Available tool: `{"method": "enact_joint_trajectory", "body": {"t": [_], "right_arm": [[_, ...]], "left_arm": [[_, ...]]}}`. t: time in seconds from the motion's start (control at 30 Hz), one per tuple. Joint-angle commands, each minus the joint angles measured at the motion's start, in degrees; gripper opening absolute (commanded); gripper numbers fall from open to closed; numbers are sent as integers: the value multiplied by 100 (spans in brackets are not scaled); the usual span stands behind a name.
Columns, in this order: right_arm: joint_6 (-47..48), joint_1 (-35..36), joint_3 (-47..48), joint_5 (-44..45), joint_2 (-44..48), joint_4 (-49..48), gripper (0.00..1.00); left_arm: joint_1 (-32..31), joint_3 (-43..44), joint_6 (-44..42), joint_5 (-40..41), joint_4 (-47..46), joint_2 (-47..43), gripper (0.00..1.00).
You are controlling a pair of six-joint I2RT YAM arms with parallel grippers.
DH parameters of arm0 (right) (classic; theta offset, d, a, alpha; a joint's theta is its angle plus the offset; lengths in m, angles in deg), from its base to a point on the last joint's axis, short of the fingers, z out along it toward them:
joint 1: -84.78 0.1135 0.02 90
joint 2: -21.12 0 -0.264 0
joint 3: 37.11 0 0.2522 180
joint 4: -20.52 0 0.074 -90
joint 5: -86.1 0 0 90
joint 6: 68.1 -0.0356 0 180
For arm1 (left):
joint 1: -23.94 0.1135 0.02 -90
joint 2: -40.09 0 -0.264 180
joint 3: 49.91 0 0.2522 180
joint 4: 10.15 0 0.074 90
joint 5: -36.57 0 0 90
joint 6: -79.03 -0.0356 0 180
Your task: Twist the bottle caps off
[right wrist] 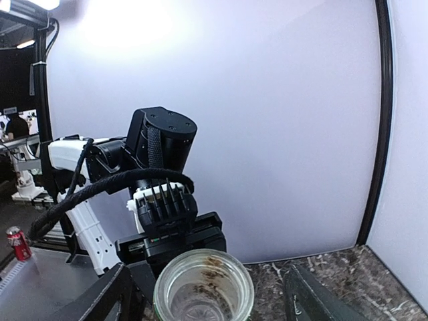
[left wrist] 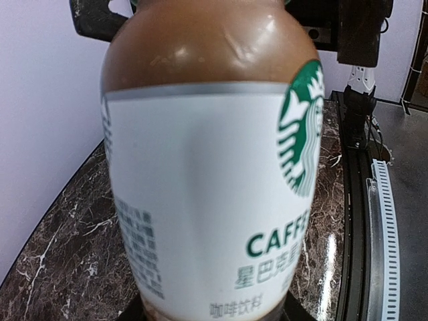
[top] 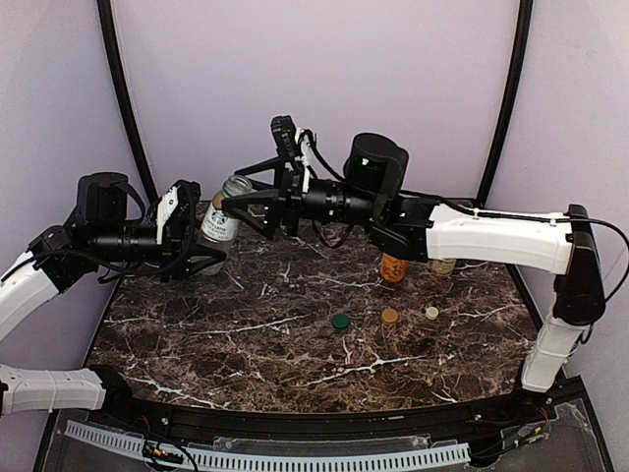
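Note:
The small clear bottle with the white label [top: 220,224] fills the left wrist view [left wrist: 207,187] and holds brown liquid. My left gripper [top: 209,238] is shut on its lower body, tilting it slightly. Its mouth [right wrist: 203,287] is open, with no cap on it. My right gripper [top: 233,189] is open, its fingers [right wrist: 110,297] wide apart on either side of the mouth, holding nothing. The short orange bottle [top: 393,267] stands under the right arm. The yellow-labelled bottle [top: 444,265] is mostly hidden behind that arm.
Three loose caps lie on the dark marble table [top: 246,344]: a green one [top: 340,321], a gold one [top: 390,316] and a pale one [top: 431,313]. A purple backdrop closes in the back and sides.

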Motion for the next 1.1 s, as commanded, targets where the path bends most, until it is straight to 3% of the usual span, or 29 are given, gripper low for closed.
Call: {"method": "enact_joint_trajectory", "body": {"t": [0.0, 0.13, 0.47, 0.53, 0.57, 0.6, 0.7, 0.83, 0.93, 1.07], "right_arm": [[-234, 122, 319, -209, -114, -278, 72], [-285, 125, 385, -229, -230, -231, 55], [-86, 137, 554, -323, -217, 298, 1], [19, 137, 529, -183, -130, 459, 0], [102, 144, 526, -53, -77, 588, 0], [230, 143, 532, 140, -14, 780, 0], [705, 91, 469, 1160, 179, 1560, 0], [1059, -262, -245, 2364, 553, 1723, 0], [1172, -630, -1002, 2947, 671, 1465, 0], [1301, -1036, -1858, 3034, 633, 514, 0]], "left_arm": [[37, 120, 40, -176, -101, -31, 35], [39, 140, 9, -181, -104, -29, 35], [37, 151, -35, -145, -101, -38, 37], [37, 112, 9, -43, -120, -48, 69], [37, 90, 39, 120, -152, -61, 91], [37, 16, 88, 229, -171, -77, 95], [63, -195, 130, 789, -261, -203, 99], [332, -727, 589, 1348, -565, -485, 99], [593, -1363, 1131, 1437, -829, -815, 99], [1108, -2173, 1805, 1407, -1211, -1232, 99]]}}
